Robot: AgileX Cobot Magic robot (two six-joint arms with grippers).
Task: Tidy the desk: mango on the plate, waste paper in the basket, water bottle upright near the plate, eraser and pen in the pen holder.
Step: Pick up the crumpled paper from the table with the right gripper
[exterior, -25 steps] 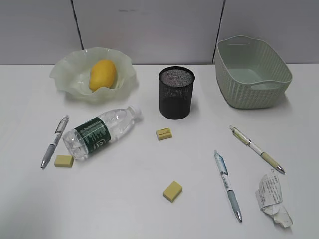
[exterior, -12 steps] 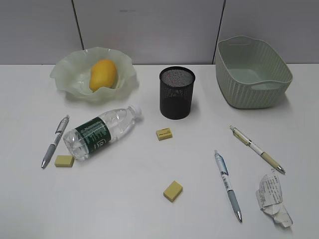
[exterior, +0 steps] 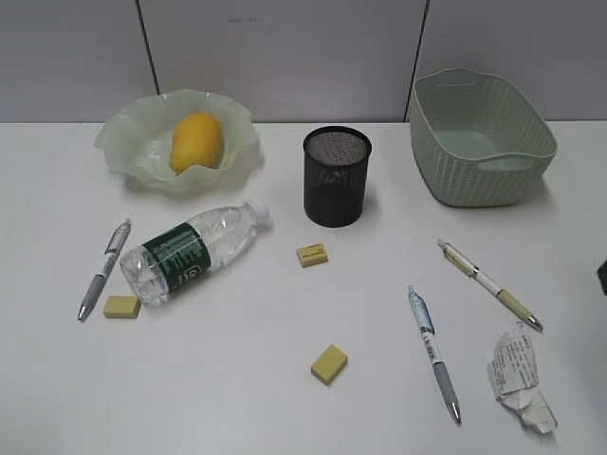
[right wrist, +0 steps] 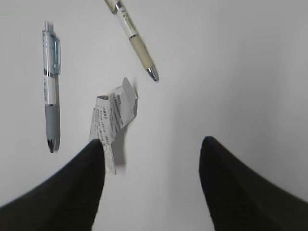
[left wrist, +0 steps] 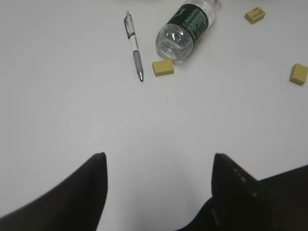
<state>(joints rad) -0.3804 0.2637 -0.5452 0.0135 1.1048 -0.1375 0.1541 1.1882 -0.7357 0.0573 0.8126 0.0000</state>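
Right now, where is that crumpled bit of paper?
The waste paper lies on the desk at the exterior view's lower right, just right of the blue pen and below the beige pen.

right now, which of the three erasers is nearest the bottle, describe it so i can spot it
Find the water bottle lying on its side in front of the green plate. Beside its base, right of a pen, sits a small yellow eraser. The other two erasers lie out towards the middle of the desk.
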